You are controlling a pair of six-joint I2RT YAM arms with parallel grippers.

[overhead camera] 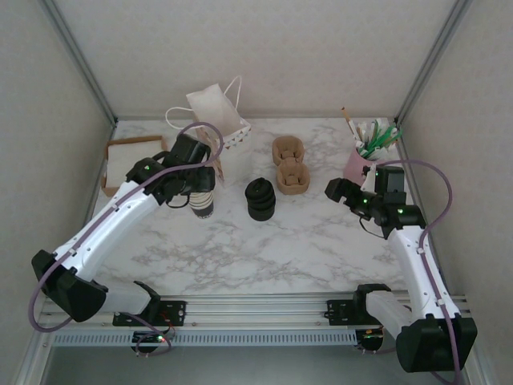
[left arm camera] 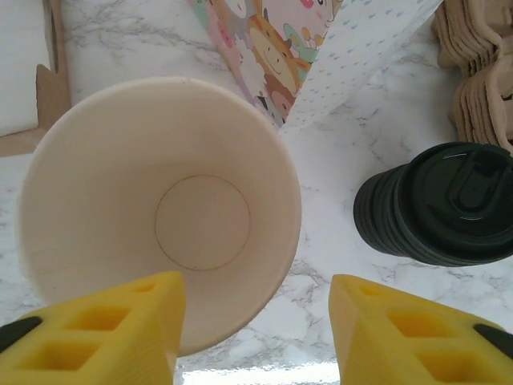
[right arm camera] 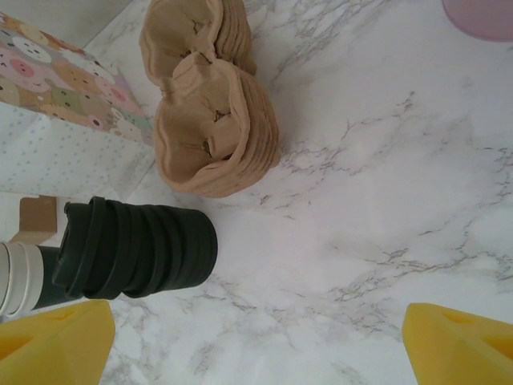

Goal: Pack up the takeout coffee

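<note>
Table (overhead camera: 321,241): marble-pattern, smooth, faint sheen. Lids (left arm camera: 449,200): black plastic, satin, ribbed. Cup trays (right arm camera: 212,136): brown pulp, rough, matt. Bag (left arm camera: 353,48): printed paper.

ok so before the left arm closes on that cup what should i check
1. Left pincer open: not ok, fingers only half open and already closing.
2. Lidless cup centred between the fingers: not ok, it sits off to the left and one finger overlaps its rim.
3. Cup empty inside: ok, bare bottom shows.
4. Lid stack apart from the cup: ok, marble shows between them.
5. Paper bag mouth open: cannot tell.
6. Right pincer out of the way: ok, open over bare table.
</note>
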